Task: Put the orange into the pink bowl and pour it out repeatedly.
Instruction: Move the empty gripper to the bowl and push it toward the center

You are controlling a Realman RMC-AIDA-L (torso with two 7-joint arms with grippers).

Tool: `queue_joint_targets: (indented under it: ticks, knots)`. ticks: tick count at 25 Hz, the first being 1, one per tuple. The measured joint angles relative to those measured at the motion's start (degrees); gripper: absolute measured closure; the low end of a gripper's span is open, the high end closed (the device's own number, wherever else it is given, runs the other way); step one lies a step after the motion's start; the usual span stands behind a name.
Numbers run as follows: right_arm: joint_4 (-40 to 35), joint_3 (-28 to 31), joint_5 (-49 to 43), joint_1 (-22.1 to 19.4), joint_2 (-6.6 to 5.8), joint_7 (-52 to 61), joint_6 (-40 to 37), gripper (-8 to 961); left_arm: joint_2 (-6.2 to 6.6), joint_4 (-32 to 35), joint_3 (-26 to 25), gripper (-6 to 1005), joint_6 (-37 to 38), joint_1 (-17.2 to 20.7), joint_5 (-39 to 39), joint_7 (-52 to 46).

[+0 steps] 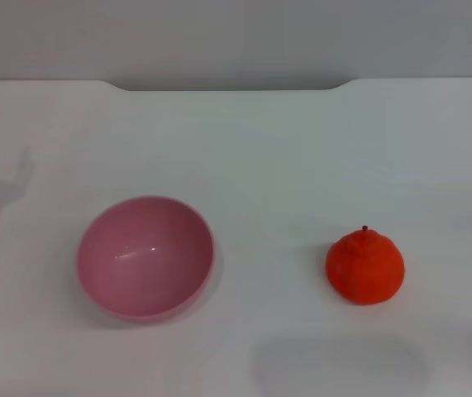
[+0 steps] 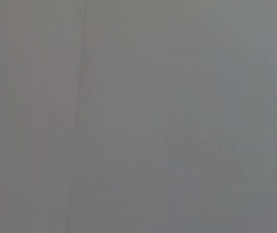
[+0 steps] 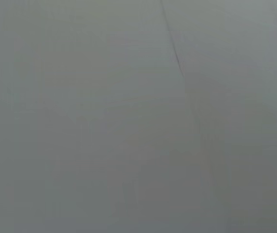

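Plain white tabletop, matte, running back to a grey wall with a shallow notch along its far edge. On the robot's left, a smooth, glossy pink plastic hemispherical bowl, upright, mouth up, nothing inside. On the right and well apart from it, a small bright red-orange toy mandarin, roundish and slightly lumpy, sitting on the surface with its tiny dark stem nub pointing up. No arm, no gripper anywhere in the head view; only faint shadows at the left edge and along the near edge of the table. Both wrist views filled with featureless grey, nothing recognisable, no fingers visible. Left and right grippers therefore out of sight, so impossible to say whether released, clenched or grasping anything. By the lie of things, either nothing of the current round begun or a fresh round about to start: mandarin outside the bowl, bowl empty and level. Left to do, judging from this: reach for the mandarin, lift it, drop it into the bowl, then tip the bowl to roll it out, over and over.
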Motion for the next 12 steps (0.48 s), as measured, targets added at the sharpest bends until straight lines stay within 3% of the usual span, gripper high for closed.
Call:
queue_joint_targets:
  ticks: [8, 12]
  knots:
    - [0.27, -0.03, -0.02, 0.05, 0.00, -0.03, -0.74, 373, 0.01, 0.04, -0.27, 219, -1.07, -0.40, -0.09, -0.69]
    - [0.44, -0.05, -0.04, 0.13, -0.01, -0.03, -0.74, 375, 0.57, 1.25, 0.86, 221, -2.48, -0.48, 0.44, -6.48]
